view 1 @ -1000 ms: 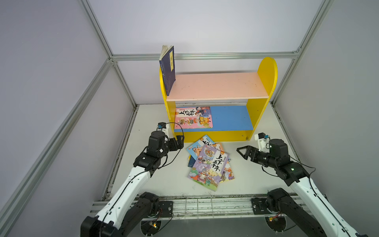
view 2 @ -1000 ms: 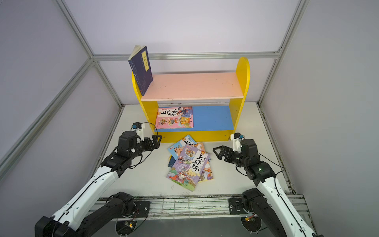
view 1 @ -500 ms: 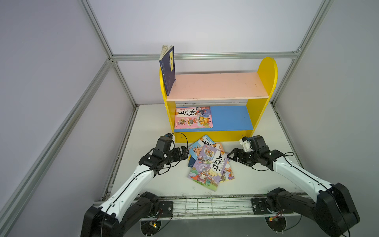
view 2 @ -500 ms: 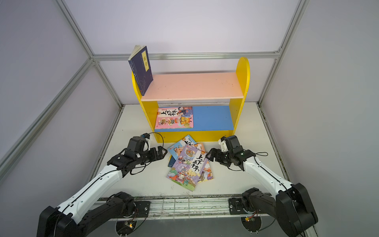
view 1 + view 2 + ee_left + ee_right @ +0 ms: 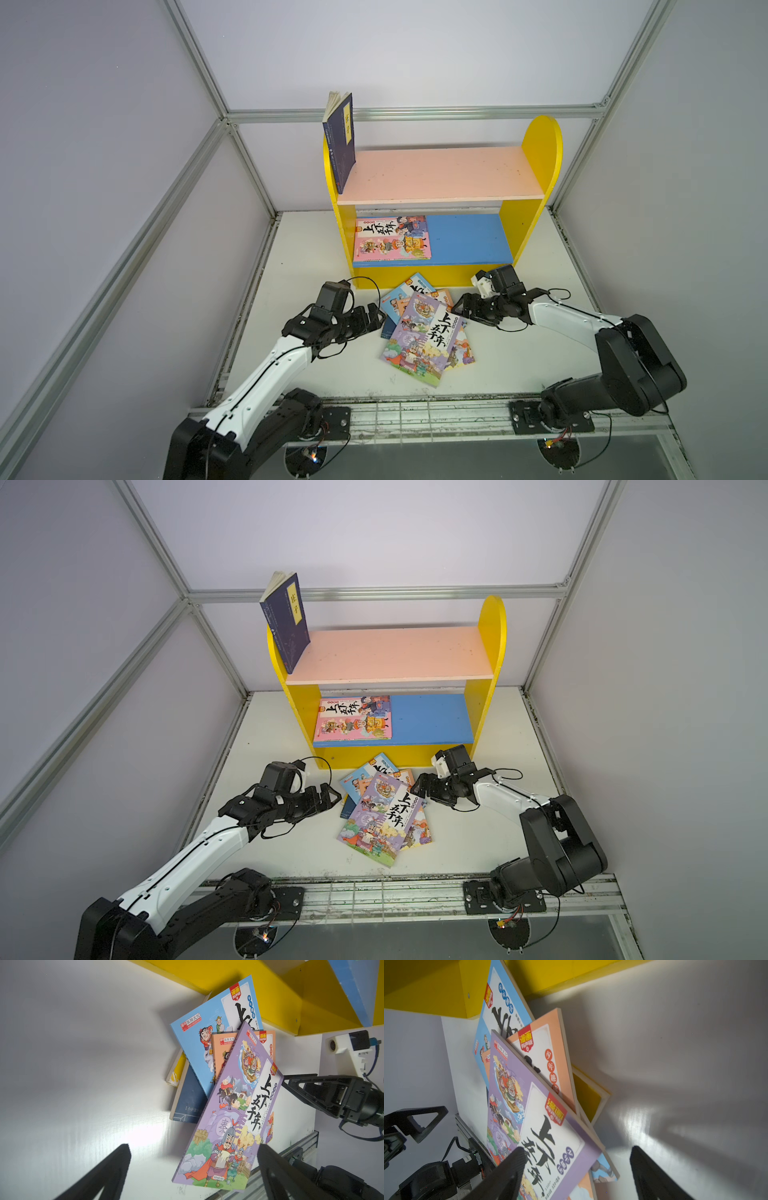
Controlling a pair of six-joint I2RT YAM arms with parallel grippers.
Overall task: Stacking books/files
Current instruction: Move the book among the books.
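- A loose pile of books lies on the white table [image 5: 519, 357], just in front of a yellow bookshelf [image 5: 540, 141].
- A purple cartoon-cover book [image 5: 424, 336] is on top, lying askew. Below it are an orange book [image 5: 550, 1020] and a light blue book [image 5: 199, 1022]. A navy book [image 5: 189, 1101] and a yellow book [image 5: 586, 1095] sit at the bottom.
- A pink cartoon book [image 5: 392, 237] lies flat on the lower blue shelf [image 5: 469, 239]. Another navy book [image 5: 340, 141] stands upright on the pink top shelf.
- The left gripper [image 5: 374, 319] hangs low at one side of the pile, its fingers spread wide and holding nothing.
- The right gripper [image 5: 462, 311] is at the opposite side. Its fingers are apart around the purple book's corner and nothing is clamped.
- The step appears to be the approach to a grasp on the pile or its top book.
- The next move probably calls for getting a finger under the thin edge without scattering the books.
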